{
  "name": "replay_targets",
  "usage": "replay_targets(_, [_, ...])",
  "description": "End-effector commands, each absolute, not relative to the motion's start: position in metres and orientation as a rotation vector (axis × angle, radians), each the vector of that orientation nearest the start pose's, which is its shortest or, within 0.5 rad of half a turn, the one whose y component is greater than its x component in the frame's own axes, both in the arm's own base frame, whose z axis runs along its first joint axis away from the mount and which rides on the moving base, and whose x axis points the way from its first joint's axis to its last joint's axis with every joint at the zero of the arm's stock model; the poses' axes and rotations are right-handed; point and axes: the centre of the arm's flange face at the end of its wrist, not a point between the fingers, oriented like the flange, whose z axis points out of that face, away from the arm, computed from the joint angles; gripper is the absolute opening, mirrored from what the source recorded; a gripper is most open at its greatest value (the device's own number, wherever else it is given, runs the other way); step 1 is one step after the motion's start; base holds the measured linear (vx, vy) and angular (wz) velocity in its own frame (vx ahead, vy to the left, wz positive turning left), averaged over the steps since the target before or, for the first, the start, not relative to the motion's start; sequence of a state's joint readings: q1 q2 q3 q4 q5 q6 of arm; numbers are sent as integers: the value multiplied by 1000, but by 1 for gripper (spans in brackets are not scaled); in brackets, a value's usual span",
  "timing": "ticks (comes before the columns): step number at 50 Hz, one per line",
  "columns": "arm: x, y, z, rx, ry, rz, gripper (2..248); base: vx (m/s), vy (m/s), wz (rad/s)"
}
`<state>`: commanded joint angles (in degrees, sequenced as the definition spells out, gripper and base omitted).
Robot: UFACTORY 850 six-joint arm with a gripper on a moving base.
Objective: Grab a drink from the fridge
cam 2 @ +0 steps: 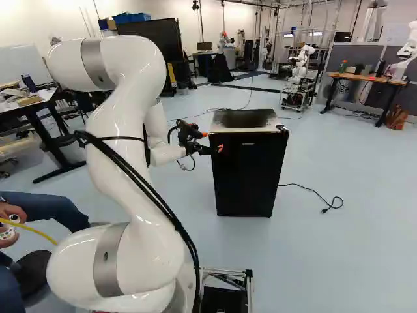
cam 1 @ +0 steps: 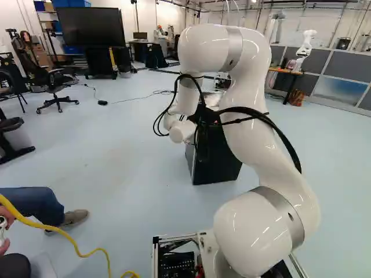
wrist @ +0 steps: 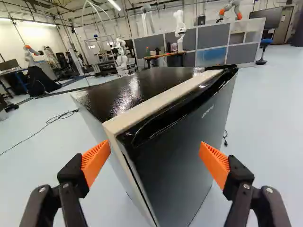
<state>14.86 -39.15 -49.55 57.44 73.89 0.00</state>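
Lighting: bright and largely even. Source: overhead strip lights [wrist: 113, 5], glaring white in the wrist view. Glare: mottled streak across the glossy fridge top [wrist: 147, 85]; small hard highlights on the arm [cam 1: 249, 121]. Fridge door [wrist: 180, 165] greyed there, near-black in the right base view. Shadows: soft, faint on the floor [cam 1: 122, 150]. Distortion: uprights lean towards the wrist view's edges.

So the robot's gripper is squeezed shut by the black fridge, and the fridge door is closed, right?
Almost! The gripper isn't squeezed shut: it's open. The wrist view shows its two orange pads spread wide apart. It is by the black fridge, and the door is closed.
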Motion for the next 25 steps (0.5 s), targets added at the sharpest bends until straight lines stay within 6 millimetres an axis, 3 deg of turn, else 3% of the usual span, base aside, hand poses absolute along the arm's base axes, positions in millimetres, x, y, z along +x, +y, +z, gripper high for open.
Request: replay_targets(25, [523, 63, 258, -2472, 1145, -2187, 247, 0, 0, 0])
